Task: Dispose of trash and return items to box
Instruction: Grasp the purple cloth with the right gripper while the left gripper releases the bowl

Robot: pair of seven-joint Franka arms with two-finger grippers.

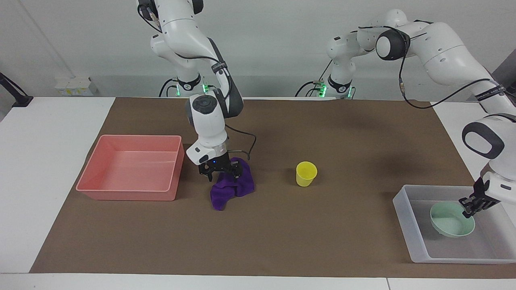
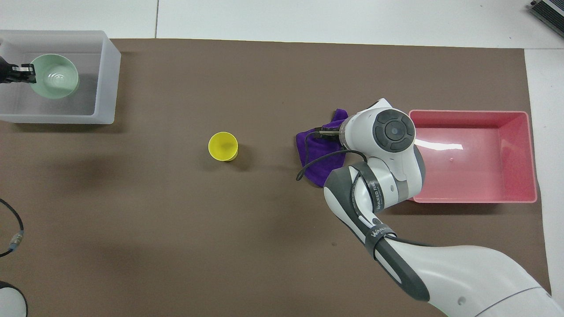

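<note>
The purple cloth (image 1: 229,192) (image 2: 308,146) lies crumpled on the brown mat beside the pink tray. My right gripper (image 1: 221,173) (image 2: 324,134) is open and still just above the cloth, its fingers not yet at the folds. The mint-green bowl (image 1: 449,222) (image 2: 55,81) sits low inside the translucent box (image 1: 415,246) (image 2: 105,88) at the left arm's end of the table. My left gripper (image 1: 469,209) (image 2: 26,73) is shut on the bowl's rim. The yellow cup (image 1: 306,174) (image 2: 223,146) stands upright on the mat between cloth and box.
The pink tray (image 1: 125,195) (image 2: 476,176) holds nothing and sits at the right arm's end of the mat. The right arm's forearm hangs over the mat between the cloth and the tray. Bare white tabletop borders the brown mat.
</note>
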